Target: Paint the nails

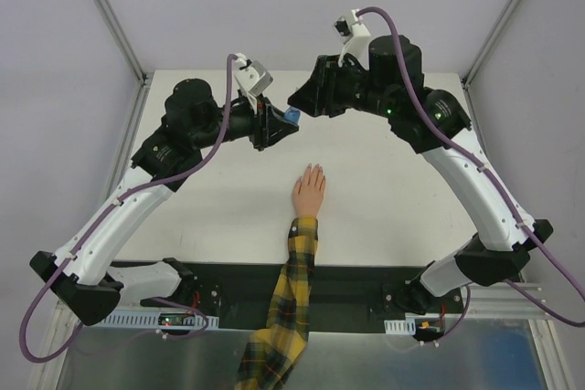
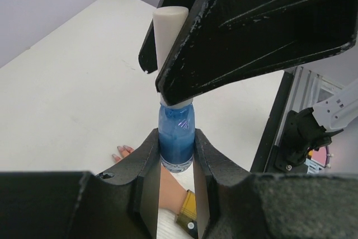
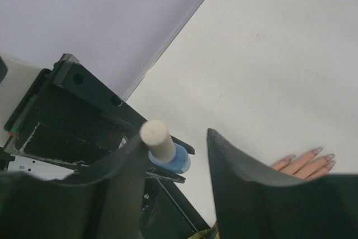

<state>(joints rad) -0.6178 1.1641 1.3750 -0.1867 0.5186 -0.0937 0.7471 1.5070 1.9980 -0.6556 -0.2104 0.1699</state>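
**Bottle held aloft beyond the fingertips; cap not yet gripped**

The table (image 1: pixel 384 216) carries only the peach hand (image 1: pixel 309 194). It lies flat near the middle, and its plaid sleeve (image 1: pixel 291 289) runs back over the near edge between the two arm bases. The hand's long axis runs near to far, so the fingers point away from the bases and toward the place where the two arms meet in the air.

There the left gripper (image 2: pixel 177 150) is clamped on the body of the small blue bottle (image 2: pixel 176 135). The bottle's white cap (image 2: pixel 168 32) sticks out toward the right arm. The right gripper (image 3: pixel 173 138) straddles that cap with its jaws apart. One finger is close beside the cap and a clear gap shows on the other side. Whether the nearer pad already touches it I cannot tell from the wrist view.

The nails (image 3: pixel 316 150) lie on the near side of both grippers and lower, down on the table, well apart from the bottle. They look pale pink against the skin, though they are tiny in the overhead view. Neither gripper is clearly closer. Both sit about equally in line with the fingertips, so once the right one has the cap off, I judge its path runs toward the bases and down.
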